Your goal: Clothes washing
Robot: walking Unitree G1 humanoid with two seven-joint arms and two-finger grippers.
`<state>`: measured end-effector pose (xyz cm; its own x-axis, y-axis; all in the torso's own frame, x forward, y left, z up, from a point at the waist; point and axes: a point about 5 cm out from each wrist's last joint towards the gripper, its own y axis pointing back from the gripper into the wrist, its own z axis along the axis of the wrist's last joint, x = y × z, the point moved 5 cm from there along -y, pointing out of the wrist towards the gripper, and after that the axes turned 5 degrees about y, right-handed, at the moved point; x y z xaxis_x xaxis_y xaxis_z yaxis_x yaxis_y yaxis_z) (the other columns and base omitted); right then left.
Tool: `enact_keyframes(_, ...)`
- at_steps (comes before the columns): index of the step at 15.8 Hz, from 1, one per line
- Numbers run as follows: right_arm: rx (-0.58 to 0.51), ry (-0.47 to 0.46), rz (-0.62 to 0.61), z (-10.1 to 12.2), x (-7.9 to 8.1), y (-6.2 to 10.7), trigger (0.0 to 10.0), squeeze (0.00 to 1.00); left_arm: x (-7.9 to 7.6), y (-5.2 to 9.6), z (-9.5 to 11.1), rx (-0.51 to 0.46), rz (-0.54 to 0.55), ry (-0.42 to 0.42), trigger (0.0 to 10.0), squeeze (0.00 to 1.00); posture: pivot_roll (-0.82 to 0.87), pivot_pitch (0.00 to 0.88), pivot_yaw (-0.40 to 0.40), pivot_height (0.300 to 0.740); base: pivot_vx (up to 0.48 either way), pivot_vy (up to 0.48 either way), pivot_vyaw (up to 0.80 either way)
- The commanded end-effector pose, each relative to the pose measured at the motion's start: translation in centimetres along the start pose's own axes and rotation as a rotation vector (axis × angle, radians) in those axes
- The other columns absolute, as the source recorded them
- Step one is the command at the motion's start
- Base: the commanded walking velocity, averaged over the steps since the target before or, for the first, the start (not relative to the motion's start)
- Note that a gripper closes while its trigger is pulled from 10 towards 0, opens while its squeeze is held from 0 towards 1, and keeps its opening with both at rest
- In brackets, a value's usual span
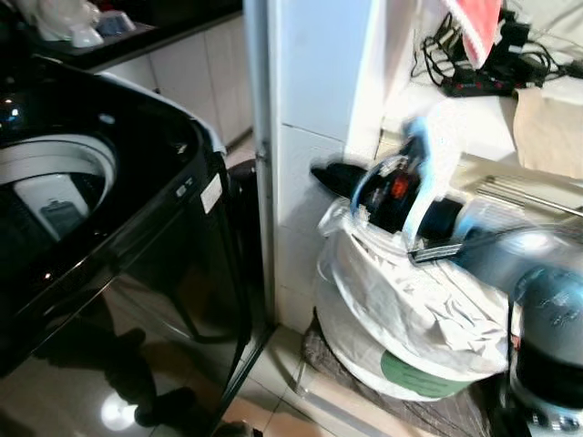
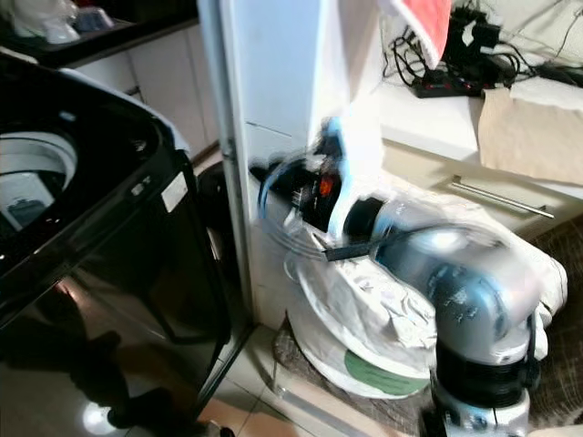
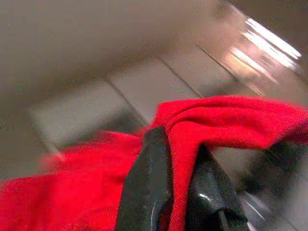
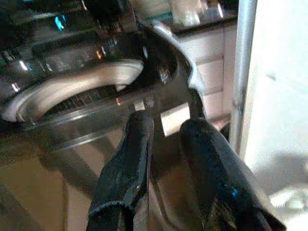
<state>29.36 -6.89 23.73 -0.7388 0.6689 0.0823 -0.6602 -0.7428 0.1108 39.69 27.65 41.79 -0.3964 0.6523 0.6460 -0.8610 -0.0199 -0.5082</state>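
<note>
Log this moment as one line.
left gripper: shut on red cloth | right gripper: open, empty, above laundry bag, pointing at washer | washer lid: open

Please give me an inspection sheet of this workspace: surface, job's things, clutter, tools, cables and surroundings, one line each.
Surface: pale tiled floor; a white counter at upper right.
Job's things: black top-load washer on the left, lid open, drum visible; white laundry bag on the right, against the wall; red cloth.
Clutter: paper bag on the counter; small items on the dark counter behind the washer, too blurred to name.
Tools: left tool shut on the red cloth; right tool open, held above the bag, pointing toward the washer, blurred.
Cables: black power strip with tangled leads on the counter.
Surroundings: white pillar between washer and bag; cabinets behind.
</note>
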Motion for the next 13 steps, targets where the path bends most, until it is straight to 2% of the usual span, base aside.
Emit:
enact_keyframes(1, 0.038, 0.078, -0.017, -1.1, 0.2, -0.2, 10.0, 0.0, -5.5, 0.9, -3.9, 0.132, -0.167, 0.091, 8.2, 0.0, -0.01, 0.0, 0.02, 0.74, 0.0, 0.0, 0.0)
enact_keyframes(2, 0.061, 0.09, -0.024, -1.8, 0.2, -0.3, 10.0, 0.0, -7.6, 1.8, -5.7, 0.196, -0.216, 0.119, 10.0, 0.0, -0.01, 0.0, 0.018, 0.74, 0.0, 0.0, 0.0)
enact_keyframes(4, 0.135, 0.094, -0.045, -3.8, 0.4, -0.4, 10.0, 0.0, -13.2, 5.6, -11.2, 0.43, -0.34, 0.215, 10.0, 0.0, -0.02, 0.0, 0.021, 0.74, 0.0, 0.0, 0.0)
enact_keyframes(5, 0.144, 0.092, -0.042, -4.0, 0.6, -0.4, 10.0, 0.0, -14.0, 6.5, -12.3, 0.486, -0.353, 0.223, 10.0, 0.0, -0.02, 0.0, 0.022, 0.74, 0.0, 0.0, 0.0)
enact_keyframes(6, 0.146, 0.09, -0.038, -4.1, 0.7, -0.4, 10.0, 0.0, -14.3, 6.9, -12.9, 0.514, -0.357, 0.222, 10.0, 0.0, -0.02, 0.0, 0.022, 0.74, 0.0, 0.0, 0.0)
enact_keyframes(7, 0.138, 0.075, -0.014, -4.0, 1.1, -0.2, 10.0, 0.0, -14.2, 7.6, -14.0, 0.588, -0.336, 0.245, 10.0, 0.0, -0.03, 0.0, 0.022, 0.74, 0.0, 0.0, 0.0)
enact_keyframes(9, 0.123, 0.073, 0.02, -4.0, 1.6, 0.1, 10.0, 0.0, -12.9, 8.5, -16.0, 0.727, -0.283, 0.259, 10.0, 0.0, -0.03, 0.0, 0.02, 0.74, 0.0, 0.0, 0.0)
enact_keyframes(10, 0.122, 0.076, 0.023, -4.0, 1.6, 0.1, 10.0, 0.0, -12.7, 8.7, -16.3, 0.746, -0.28, 0.27, 10.0, 0.0, -0.03, 0.0, 0.02, 0.74, 0.0, 0.0, 0.0)
enact_keyframes(11, 0.122, 0.074, 0.023, -4.1, 1.6, 0.1, 10.0, 0.0, -12.5, 9.0, -16.6, 0.78, -0.288, 0.299, 10.0, 1.0, -0.02, 0.0, 0.018, 0.74, 0.0, 0.0, 0.0)
enact_keyframes(13, 0.104, 0.04, 0.051, -3.8, 1.8, 0.2, 10.0, 0.0, -11.8, 9.1, -16.4, 0.798, -0.255, 0.398, 10.0, 1.0, -0.02, 0.0, 0.015, 0.74, 0.0, 0.0, 0.0)
